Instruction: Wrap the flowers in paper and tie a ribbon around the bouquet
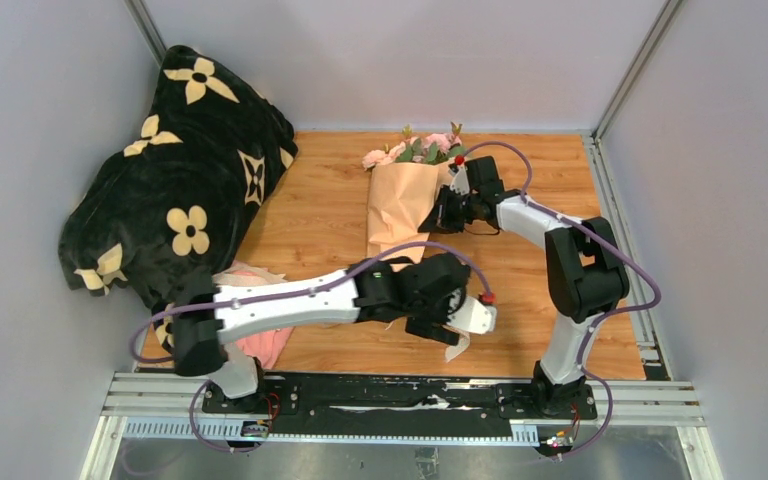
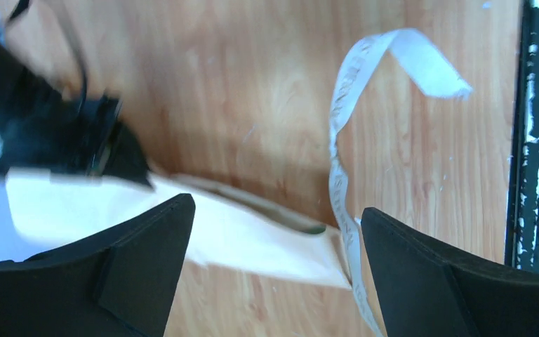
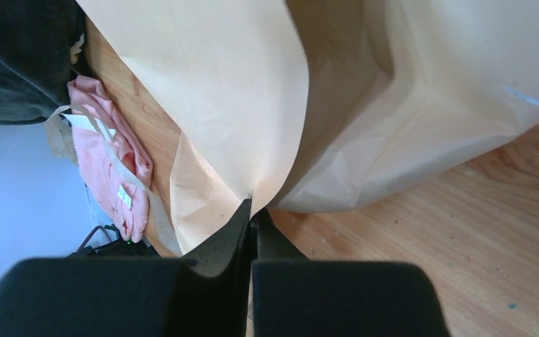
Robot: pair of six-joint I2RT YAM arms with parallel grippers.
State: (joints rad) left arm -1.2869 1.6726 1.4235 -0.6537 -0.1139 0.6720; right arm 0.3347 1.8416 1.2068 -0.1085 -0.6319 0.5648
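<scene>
My left gripper (image 2: 277, 207) stands wide apart above the ribbon (image 2: 337, 161). My right gripper (image 3: 253, 210) is pinched together on the paper (image 3: 231, 91); only the top view shows the flowers (image 1: 415, 150).

Bright even light; left-wrist blur

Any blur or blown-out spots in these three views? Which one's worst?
Top external: sharp except for the motion-blurred left arm, evenly lit, soft shadows only. Left wrist: worst; the black arm part upper left is smeared, the paper bleaches near white toward the left, the ribbon is readable. Right wrist: paper folds crisp, faint glare streak upper right, the right pincer close to the lens and slightly soft.
</scene>
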